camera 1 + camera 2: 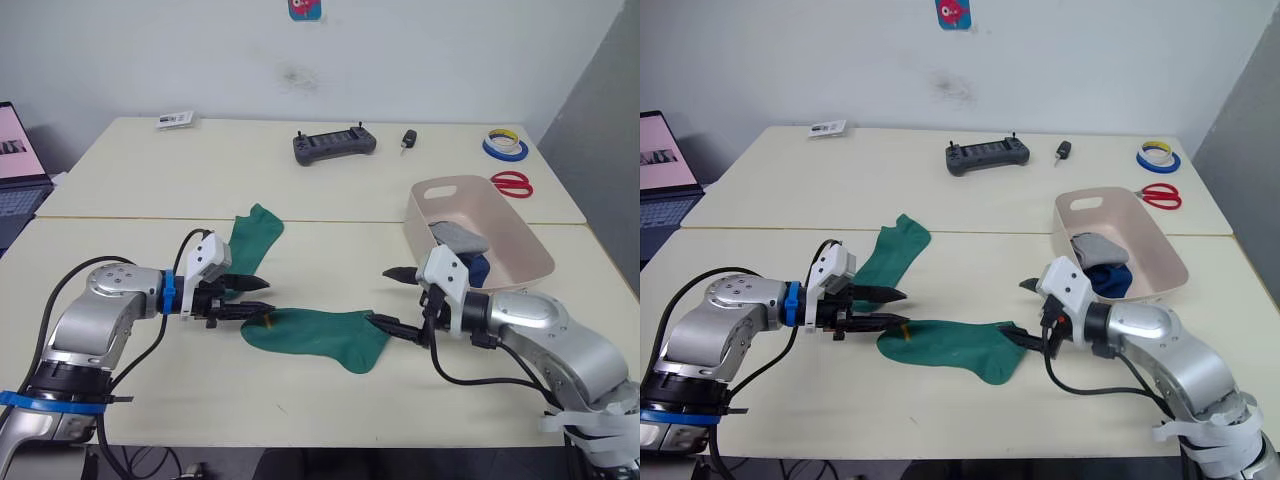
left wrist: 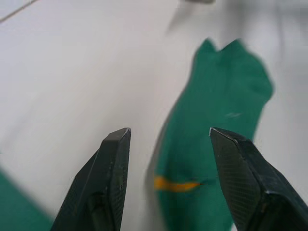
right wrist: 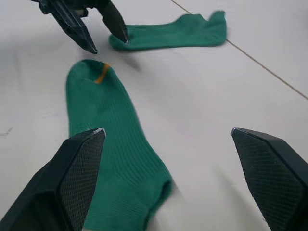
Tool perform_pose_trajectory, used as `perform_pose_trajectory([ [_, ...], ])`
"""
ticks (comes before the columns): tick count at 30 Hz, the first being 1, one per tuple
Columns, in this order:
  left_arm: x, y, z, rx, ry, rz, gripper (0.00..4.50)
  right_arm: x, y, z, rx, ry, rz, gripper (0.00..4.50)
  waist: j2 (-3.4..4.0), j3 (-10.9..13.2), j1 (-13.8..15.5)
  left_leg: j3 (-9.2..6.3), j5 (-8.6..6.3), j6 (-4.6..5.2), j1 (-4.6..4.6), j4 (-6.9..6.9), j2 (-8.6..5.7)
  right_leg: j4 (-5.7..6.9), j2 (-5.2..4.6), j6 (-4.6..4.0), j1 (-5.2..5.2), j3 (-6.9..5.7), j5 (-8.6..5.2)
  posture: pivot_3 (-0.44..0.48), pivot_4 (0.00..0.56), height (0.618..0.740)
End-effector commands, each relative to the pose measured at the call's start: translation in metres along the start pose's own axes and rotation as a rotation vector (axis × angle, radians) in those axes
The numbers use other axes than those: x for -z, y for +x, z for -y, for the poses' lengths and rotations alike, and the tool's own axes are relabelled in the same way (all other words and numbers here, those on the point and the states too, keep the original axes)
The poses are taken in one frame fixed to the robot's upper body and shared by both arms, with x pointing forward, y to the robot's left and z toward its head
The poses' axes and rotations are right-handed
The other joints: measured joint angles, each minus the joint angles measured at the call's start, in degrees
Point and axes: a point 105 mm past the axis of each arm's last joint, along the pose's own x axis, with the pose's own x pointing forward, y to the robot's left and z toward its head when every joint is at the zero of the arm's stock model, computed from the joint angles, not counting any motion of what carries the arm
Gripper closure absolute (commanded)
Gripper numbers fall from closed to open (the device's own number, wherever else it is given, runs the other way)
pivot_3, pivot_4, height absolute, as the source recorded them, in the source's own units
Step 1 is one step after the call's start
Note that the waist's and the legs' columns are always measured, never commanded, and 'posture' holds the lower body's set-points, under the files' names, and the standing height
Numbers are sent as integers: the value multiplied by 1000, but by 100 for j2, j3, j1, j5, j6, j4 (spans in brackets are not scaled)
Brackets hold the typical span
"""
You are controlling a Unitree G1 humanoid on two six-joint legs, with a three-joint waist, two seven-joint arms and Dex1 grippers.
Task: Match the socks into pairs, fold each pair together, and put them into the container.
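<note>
A green sock (image 1: 315, 338) with a small yellow mark lies flat at the middle of the near table. My left gripper (image 1: 264, 298) stands open at its yellow-marked end, the lower finger right at the sock's edge. At the opposite end my right gripper (image 1: 382, 297) is open too, its lower finger above the fabric. In the right wrist view the same sock (image 3: 115, 144) runs from one finger toward the left gripper (image 3: 96, 33). A second green sock (image 1: 250, 240) lies just behind the left gripper. The pink-beige container (image 1: 520, 282) at the right holds a grey sock (image 1: 458, 237) and a dark blue sock (image 1: 478, 268).
On the far table lie a black controller (image 1: 334, 146), a car key (image 1: 408, 139), tape rolls (image 1: 505, 146), red scissors (image 1: 511, 184) and a card (image 1: 175, 120). A laptop (image 1: 15, 170) sits at the far left. A seam joins the two tables.
</note>
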Motion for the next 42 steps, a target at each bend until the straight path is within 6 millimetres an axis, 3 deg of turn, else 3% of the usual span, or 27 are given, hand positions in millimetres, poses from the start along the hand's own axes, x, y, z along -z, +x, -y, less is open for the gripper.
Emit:
perform_pose_trajectory([
  [1, -7, 7, 7, 15, 49, 34, 2956, -2, 8, -10, -18, -54, 27, 944, 0, 0, 0, 0, 0, 0, 0, 0, 0, 0, 0, 0, 0, 0, 0, 0, 150, 740],
  [6, -2, 13, 4, -62, 67, 83, 4500, 5, 17, -19, -24, -87, 22, 2840, 0, 0, -4, 0, 0, 0, 3, 0, 0, 1, 1, 0, -1, 2, 0, 0, 150, 740],
  [10, -12, -7, -19, -337, 80, 242, 4500, 0, 16, -21, -12, -90, 39, 4244, -1, 0, 0, -2, 0, 0, 2, 0, 2, 1, 0, 0, -1, 2, 0, 0, 150, 740],
  [14, -6, -46, -35, -580, -38, 340, 4500, -10, 14, -19, -1, -108, 57, 4244, -2, -1, -12, -4, 0, 0, 4, 1, 4, 1, -1, 0, 0, 1, 0, 0, 150, 740],
  [17, 15, -71, -43, -740, -147, 323, 3941, -22, 15, -14, 8, -114, 72, 3630, -2, -1, -14, -4, 0, 0, 8, 0, 4, 1, -1, 0, 1, 2, 0, 0, 150, 740],
  [21, 40, -90, -52, -891, -286, 300, 2678, -35, 17, -15, -16, -106, 102, 2272, -5, -3, 17, -9, 0, 0, 7, 0, 2, -1, -4, 0, 5, -5, 0, 0, 150, 740],
  [23, 49, -92, -58, -949, -334, 275, 2059, -38, 18, -16, -25, -104, 109, 1599, -8, -5, 31, -10, 0, -1, 6, 0, 0, -2, -9, 0, 7, -11, 0, 0, 150, 740],
  [27, 58, -75, -61, -929, -435, 242, 793, -42, 21, -14, -10, -109, 119, 194, -15, -9, 32, -9, 0, -1, 5, 0, -2, -4, -13, 0, 8, -11, 0, 0, 150, 740],
  [31, 60, -52, -59, -847, -498, 194, 768, -43, 22, -18, -22, -125, 123, 48, -15, -9, 16, -9, 1, -2, 6, 0, -2, -2, -12, 0, 8, -11, 0, 0, 150, 740],
  [40, 74, -41, -65, -846, -567, 89, 768, -43, 21, -17, 7, -129, 120, 48, -14, -10, 21, -10, 1, -3, 10, 0, -3, 0, -11, 0, 11, -12, 0, 0, 150, 740],
  [42, 77, -39, -61, -822, -583, 62, 1154, -43, 21, -16, 12, -127, 122, 0, -14, -11, 19, -9, 1, -3, 10, 0, -3, 0, -12, 0, 11, -11, 0, 0, 150, 740],
])
